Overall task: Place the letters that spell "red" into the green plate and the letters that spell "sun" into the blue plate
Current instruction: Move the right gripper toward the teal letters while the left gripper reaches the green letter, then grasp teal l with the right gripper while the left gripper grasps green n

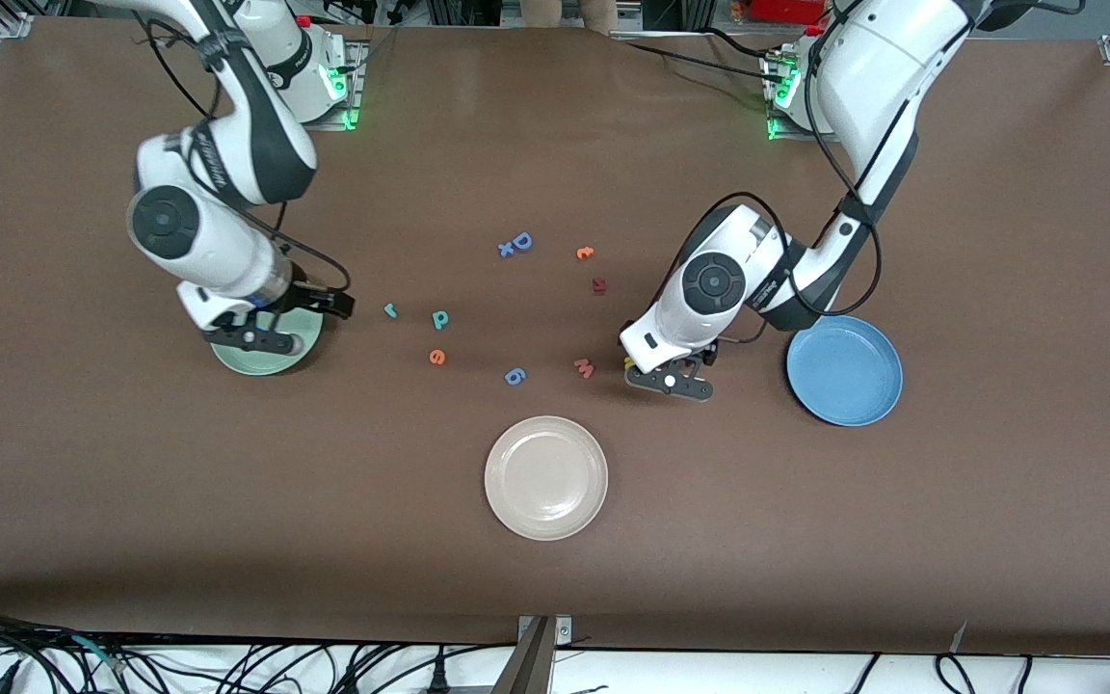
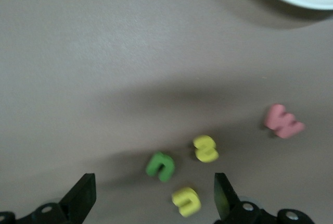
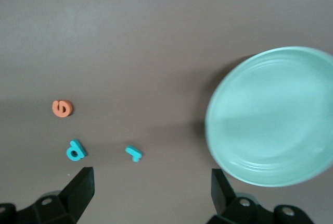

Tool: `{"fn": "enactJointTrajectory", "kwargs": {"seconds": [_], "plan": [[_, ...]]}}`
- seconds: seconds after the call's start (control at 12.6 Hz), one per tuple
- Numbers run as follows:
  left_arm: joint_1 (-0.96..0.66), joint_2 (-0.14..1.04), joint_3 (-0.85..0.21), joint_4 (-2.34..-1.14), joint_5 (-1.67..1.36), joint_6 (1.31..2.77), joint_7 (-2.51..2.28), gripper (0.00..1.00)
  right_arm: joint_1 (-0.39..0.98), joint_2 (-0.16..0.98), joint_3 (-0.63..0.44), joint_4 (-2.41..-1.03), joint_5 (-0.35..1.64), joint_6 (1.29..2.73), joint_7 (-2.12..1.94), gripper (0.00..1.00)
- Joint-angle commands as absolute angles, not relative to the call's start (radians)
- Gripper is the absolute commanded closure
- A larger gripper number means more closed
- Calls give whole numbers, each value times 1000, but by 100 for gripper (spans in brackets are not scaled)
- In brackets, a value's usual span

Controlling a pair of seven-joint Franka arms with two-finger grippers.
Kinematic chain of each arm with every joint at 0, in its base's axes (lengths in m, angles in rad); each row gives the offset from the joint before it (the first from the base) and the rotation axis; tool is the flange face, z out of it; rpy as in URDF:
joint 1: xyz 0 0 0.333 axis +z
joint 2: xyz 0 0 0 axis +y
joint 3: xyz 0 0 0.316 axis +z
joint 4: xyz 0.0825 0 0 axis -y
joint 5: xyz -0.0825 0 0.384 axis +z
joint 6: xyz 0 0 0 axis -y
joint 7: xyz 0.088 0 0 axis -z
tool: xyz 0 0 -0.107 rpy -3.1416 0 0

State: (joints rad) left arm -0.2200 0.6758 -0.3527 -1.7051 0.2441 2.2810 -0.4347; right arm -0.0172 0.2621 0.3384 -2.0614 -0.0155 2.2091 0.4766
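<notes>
Hovering low at centre-right of the front view, the left gripper (image 1: 669,380) has its jaws released and empty, directly over the cluster of "sun" letters. In the left wrist view the green "n" (image 2: 161,165), yellow "s" (image 2: 205,148) and yellow "u" (image 2: 186,200) lie between the spread fingers, the "u" closest to the jaw line. The blue plate (image 1: 845,371) sits just beside this arm.

The right gripper (image 1: 256,339), also released and empty, hangs over the green plate (image 1: 264,362) at centre-left. The teal "r" (image 1: 389,310), teal "d" (image 1: 439,319) and orange "e" (image 1: 436,357) lie nearby, toward the frame's centre, with the "r" nearest to that plate.
</notes>
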Motion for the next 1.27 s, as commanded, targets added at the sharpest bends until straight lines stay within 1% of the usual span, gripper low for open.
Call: {"fn": "enactJointTrajectory", "kwargs": {"seconds": [0.0, 0.24, 0.32, 0.4, 0.55, 0.63, 0.71, 0.79, 1.19], "plan": [[-219, 696, -357, -1689, 314, 2289, -423, 0, -5, 313, 364, -2069, -5, 2278, 531, 1], [-215, 712, -357, -1694, 313, 2289, -380, 1, 17, 362, 364, -2097, -6, 2335, 552, 2], [-215, 715, -357, -1695, 313, 2290, -380, 4, 17, 376, 364, -2106, -5, 2345, 552, 6], [-218, 724, -357, -1695, 313, 2290, -380, 11, 20, 397, 364, -2108, -6, 2352, 554, 14], [-222, 735, -356, -1703, 313, 2321, -387, 32, 21, 435, 364, -2115, -6, 2396, 552, 15], [-222, 735, -356, -1704, 313, 2322, -387, 44, 23, 445, 364, -2123, -6, 2413, 552, 20], [-221, 735, -356, -1703, 313, 2322, -387, 57, 23, 449, 364, -2131, -8, 2419, 552, 32], [-224, 736, -356, -1701, 313, 2324, -387, 59, 23, 452, 364, -2132, -8, 2419, 552, 32], [-227, 746, -356, -1707, 313, 2333, -393, 57, 21, 460, 364, -2174, -17, 2421, 546, 32]]}}
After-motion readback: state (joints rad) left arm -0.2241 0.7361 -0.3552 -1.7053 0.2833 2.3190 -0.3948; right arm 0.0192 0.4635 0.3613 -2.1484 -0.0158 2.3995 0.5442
